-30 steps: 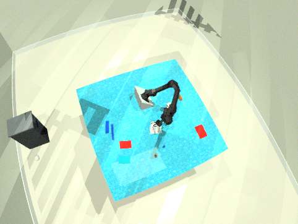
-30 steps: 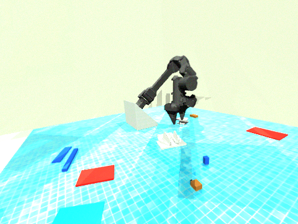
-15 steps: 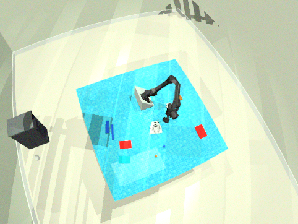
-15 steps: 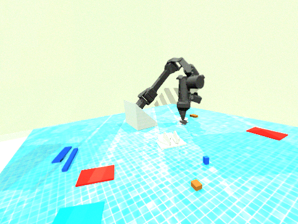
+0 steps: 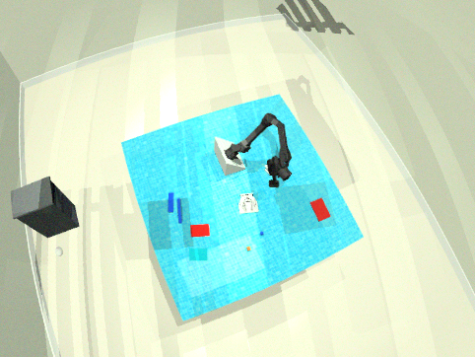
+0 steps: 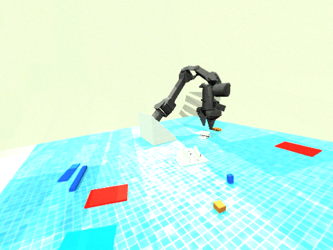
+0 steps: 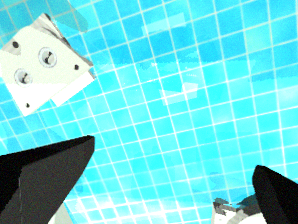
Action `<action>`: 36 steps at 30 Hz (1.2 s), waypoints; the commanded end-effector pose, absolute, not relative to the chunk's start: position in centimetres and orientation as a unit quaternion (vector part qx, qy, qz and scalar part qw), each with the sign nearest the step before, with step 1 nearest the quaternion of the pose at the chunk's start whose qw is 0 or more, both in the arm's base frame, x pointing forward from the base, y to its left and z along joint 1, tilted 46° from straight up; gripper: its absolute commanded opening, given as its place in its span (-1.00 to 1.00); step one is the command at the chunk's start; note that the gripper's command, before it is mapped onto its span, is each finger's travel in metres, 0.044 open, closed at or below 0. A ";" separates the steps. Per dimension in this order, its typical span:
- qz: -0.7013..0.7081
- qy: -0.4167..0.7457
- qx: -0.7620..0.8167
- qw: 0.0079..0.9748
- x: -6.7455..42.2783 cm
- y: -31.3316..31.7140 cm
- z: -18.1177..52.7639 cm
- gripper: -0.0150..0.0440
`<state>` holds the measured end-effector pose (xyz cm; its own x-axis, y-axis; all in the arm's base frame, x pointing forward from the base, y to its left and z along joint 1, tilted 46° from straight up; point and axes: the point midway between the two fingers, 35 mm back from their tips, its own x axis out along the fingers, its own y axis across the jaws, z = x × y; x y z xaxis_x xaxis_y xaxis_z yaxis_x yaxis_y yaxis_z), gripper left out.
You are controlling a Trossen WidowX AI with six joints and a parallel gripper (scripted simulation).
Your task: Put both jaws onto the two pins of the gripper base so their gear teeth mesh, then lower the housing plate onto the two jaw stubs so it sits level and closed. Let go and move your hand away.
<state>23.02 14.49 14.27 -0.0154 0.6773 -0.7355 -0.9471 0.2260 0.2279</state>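
The white gripper base [image 5: 241, 210] [image 6: 186, 164] lies flat in the middle of the cyan mat. Both jaws stand side by side on it, pointed ends up in the exterior view; whether their teeth mesh is too small to tell. The white housing plate [image 6: 204, 134] [image 7: 36, 67] lies apart from the base, nearer the arm, with two round holes showing in the wrist view; the arm mostly covers it in the top view. My gripper [image 6: 207, 126] [image 7: 170, 157] is open and empty, pointing down above the mat near the plate, which is off to the upper left in the wrist view.
An orange block [image 6: 217, 129] lies just behind the plate. A blue block [image 5: 261, 233] [image 6: 230, 178] and another orange block [image 5: 248, 249] [image 6: 220, 206] lie in front. Red rectangles [image 5: 200, 231] [image 5: 320, 209] lie at both sides, blue bars [image 5: 170, 202] [image 5: 179, 211] left. A white wedge [image 5: 226, 164] [image 6: 152, 132] stands by the arm's base.
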 end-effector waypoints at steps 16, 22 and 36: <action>0.676 0.232 -0.316 0.624 16.7 16.8 17.8 1.00; 0.694 0.177 -0.354 0.601 14.7 17.2 18.7 1.00; 0.705 0.136 -0.382 0.582 13.2 18.7 17.8 1.00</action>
